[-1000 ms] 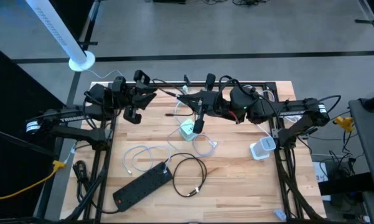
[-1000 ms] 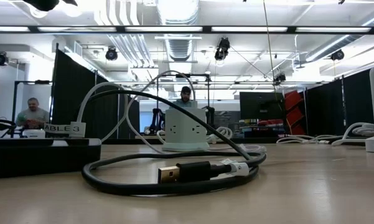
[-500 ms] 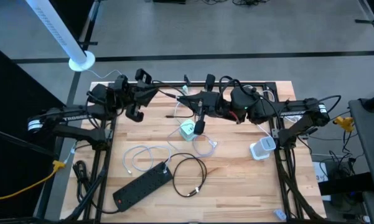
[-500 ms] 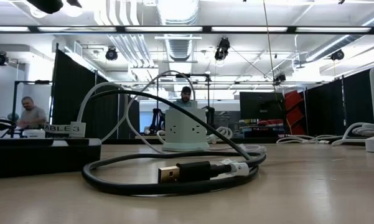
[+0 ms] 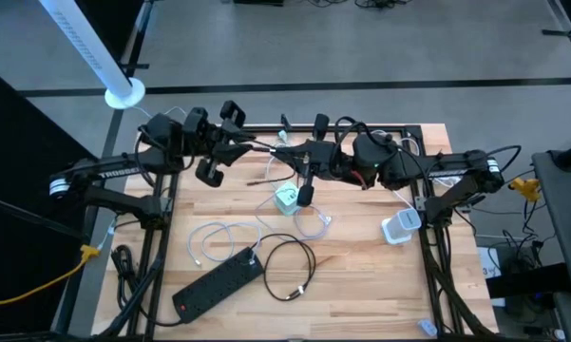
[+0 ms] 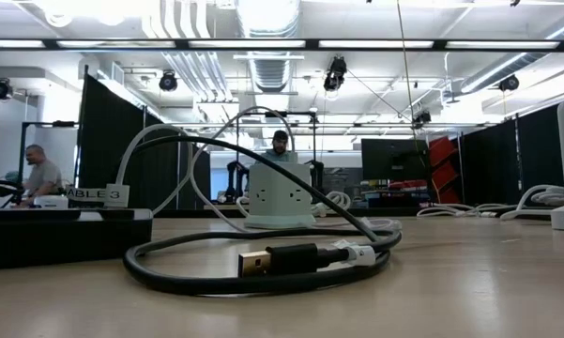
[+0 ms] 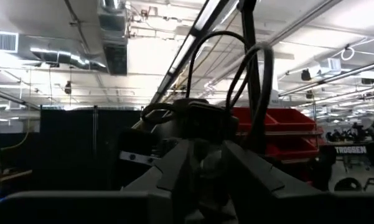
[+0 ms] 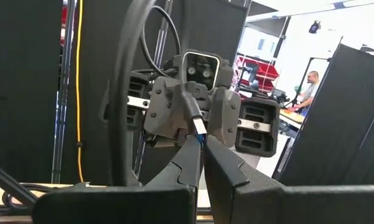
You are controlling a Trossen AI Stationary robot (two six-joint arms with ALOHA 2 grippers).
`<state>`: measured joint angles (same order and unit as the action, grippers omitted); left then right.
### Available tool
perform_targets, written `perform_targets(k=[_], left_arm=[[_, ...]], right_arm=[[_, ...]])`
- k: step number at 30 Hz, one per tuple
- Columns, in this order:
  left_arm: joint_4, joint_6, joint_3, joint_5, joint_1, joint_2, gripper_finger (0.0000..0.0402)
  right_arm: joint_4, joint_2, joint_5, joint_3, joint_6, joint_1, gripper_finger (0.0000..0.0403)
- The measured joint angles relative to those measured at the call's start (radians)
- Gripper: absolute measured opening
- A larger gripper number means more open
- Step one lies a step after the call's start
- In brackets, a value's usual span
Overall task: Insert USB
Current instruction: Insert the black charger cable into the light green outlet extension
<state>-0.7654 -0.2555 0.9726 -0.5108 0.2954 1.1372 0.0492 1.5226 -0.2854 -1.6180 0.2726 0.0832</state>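
Note:
Both arms hang high over the table's far half, gripper facing gripper. My right gripper (image 5: 281, 152) is shut on a USB plug (image 8: 199, 129) with a white and blue tip. The plug's dark cable (image 8: 188, 102) leads on to my left gripper (image 5: 250, 145). That gripper's fingers (image 7: 174, 168) stand apart on either side of the cable. Below them a pale green hub (image 5: 285, 199) stands on the wood. A coiled black USB cable (image 6: 263, 258) with a gold plug (image 6: 255, 262) lies near the front edge. My right gripper pinches the USB plug (image 8: 200, 132) between its two fingertips. The fingers come level from the table's right side, and the plug sticks out past them toward the left gripper, clear of the table. My left gripper has the cable (image 8: 190, 107) between its fingers; whether they touch it cannot be told.
A black power strip (image 5: 218, 282) lies at the front left, with a loose white cable (image 5: 218, 237) beside it. A white charger block (image 5: 400, 226) stands at the right edge. People sit and stand in the room beyond the table (image 6: 39, 174).
My left gripper has gone up and toward the table's right, closer to the right gripper, and its front has tipped upward. It has left the top of the low view. The things on the table have stayed put.

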Motion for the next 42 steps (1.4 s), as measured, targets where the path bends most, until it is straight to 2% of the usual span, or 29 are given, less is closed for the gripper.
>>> perform_targets(k=[15, 22, 28, 35, 40, 42], left_arm=[[0.035, 0.011, 0.0, -0.055, 0.0, -0.037, 0.0077], [0.032, 0.011, 0.0, -0.025, 0.0, -0.041, 0.0084], [0.024, 0.011, 0.0, 0.025, 0.0, -0.041, 0.0069], [0.017, -0.001, 0.0, 0.03, 0.0, -0.042, 0.0062], [0.016, -0.016, 0.016, 0.042, 0.001, -0.043, 0.0012], [0.018, -0.026, 0.016, 0.051, 0.001, -0.043, 0.0006]], right_arm=[[0.015, -0.004, -0.003, 0.0, 0.016, 0.0, 0.0], [0.012, -0.004, -0.004, 0.0, 0.008, 0.0, 0.0], [0.006, -0.004, -0.006, 0.0, 0.003, -0.001, 0.0], [0.0, -0.004, -0.006, 0.0, -0.002, -0.001, 0.0], [-0.029, -0.004, -0.004, 0.0, -0.012, -0.001, 0.0], [-0.047, -0.004, -0.004, 0.0, -0.013, -0.001, 0.0]])
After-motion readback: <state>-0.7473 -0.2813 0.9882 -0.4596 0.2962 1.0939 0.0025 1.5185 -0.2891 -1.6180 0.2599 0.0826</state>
